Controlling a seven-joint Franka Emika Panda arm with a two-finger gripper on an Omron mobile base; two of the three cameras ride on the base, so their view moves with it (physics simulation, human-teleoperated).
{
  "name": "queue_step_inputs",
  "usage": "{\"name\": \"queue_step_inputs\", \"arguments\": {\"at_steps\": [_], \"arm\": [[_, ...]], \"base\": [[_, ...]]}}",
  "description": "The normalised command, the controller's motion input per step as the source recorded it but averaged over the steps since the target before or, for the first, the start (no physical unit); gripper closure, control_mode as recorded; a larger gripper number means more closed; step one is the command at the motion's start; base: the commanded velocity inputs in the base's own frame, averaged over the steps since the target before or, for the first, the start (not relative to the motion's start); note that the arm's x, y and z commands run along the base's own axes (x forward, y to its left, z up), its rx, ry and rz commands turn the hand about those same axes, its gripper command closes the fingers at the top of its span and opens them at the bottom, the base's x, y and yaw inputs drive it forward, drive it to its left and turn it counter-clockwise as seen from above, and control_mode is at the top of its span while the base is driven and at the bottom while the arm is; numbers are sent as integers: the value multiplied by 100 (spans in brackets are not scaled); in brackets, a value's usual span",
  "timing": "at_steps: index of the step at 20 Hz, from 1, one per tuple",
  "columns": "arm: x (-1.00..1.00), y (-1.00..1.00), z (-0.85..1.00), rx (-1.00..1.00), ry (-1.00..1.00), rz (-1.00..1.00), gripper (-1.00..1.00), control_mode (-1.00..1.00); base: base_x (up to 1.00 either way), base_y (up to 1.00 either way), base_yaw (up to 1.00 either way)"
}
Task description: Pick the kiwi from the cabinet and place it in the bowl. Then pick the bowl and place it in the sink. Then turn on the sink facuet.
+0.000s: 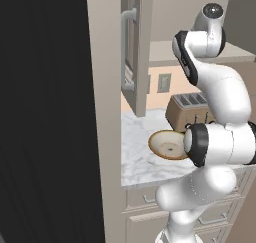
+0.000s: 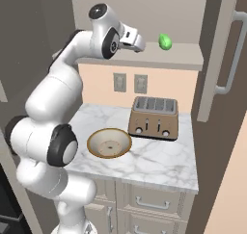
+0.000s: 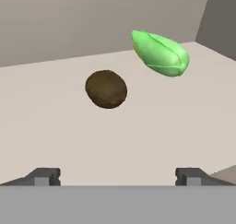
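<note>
The cabinet [image 2: 226,59] stands open, with its door [image 1: 131,47] swung out. Its beige shelf [image 3: 120,135] holds the brown kiwi [image 3: 106,89] and, beside it but not touching, a green thing [image 3: 161,53]. Below, on the marble counter [image 2: 159,161], a toaster [image 2: 153,117] sits next to the bowl [image 2: 109,143]. The gripper [image 3: 117,176] is up at the shelf, wide open and holding nothing, with the kiwi a little ahead of it
</note>
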Motion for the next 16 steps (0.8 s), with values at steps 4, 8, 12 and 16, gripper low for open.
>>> {"name": "queue_step_inputs", "arguments": {"at_steps": [4,8,12,16], "arm": [[64,0,-17,0,2,0,-100,-100],[54,-2,-16,0,1,0,-100,-100],[51,-8,-12,0,0,0,-100,-100],[41,-15,-9,0,0,0,-100,-100]], "base": [[0,0,0],[0,0,0],[0,0,0],[0,0,0]]}}
